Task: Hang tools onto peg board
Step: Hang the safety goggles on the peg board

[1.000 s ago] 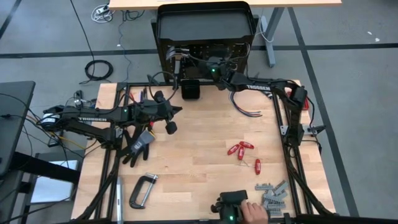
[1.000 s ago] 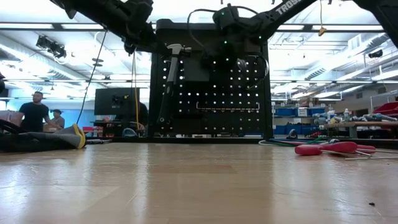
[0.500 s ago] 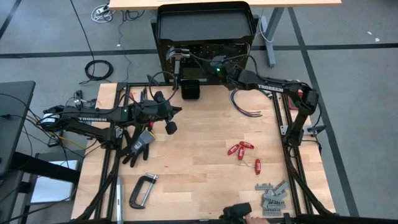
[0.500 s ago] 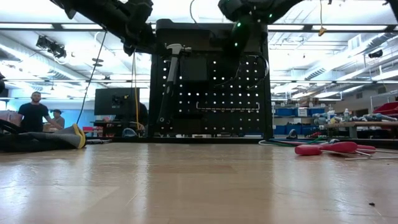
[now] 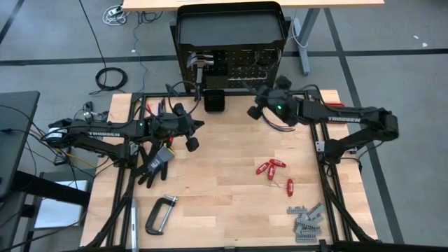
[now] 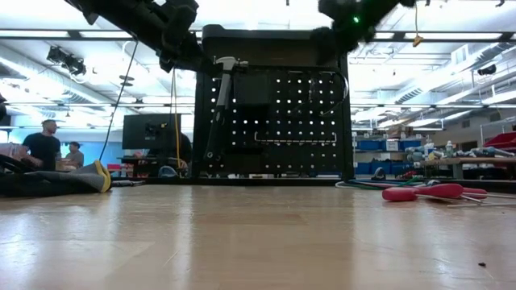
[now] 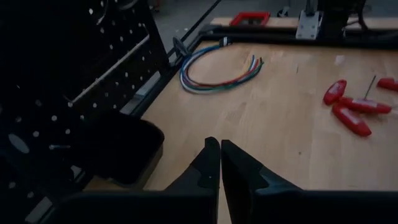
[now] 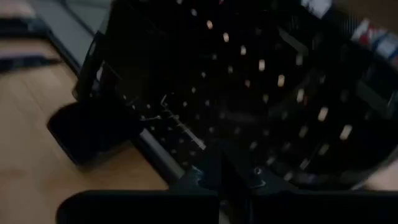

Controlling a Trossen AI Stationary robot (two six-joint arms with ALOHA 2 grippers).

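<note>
Near counter (image 5: pixel 224 203) edge: C-clamp (image 5: pixel 159 214) and grey pieces (image 5: pixel 305 219). Mid-counter: red drivers (image 5: pixel 271 168). Left pincer (image 7: pixel 220 163) hovers over the counter's left side, fingers closed, empty. Right pincer (image 5: pixel 257 110) is over the counter's back right, fingers closed. Farthest: peg board (image 6: pixel 274 121) upright, hammer (image 6: pixel 219 101) hanging on it.

The right wrist view is blurred; beyond the right pincer (image 8: pixel 224 177), the peg board (image 8: pixel 267 87) shows only smeared holes.
</note>
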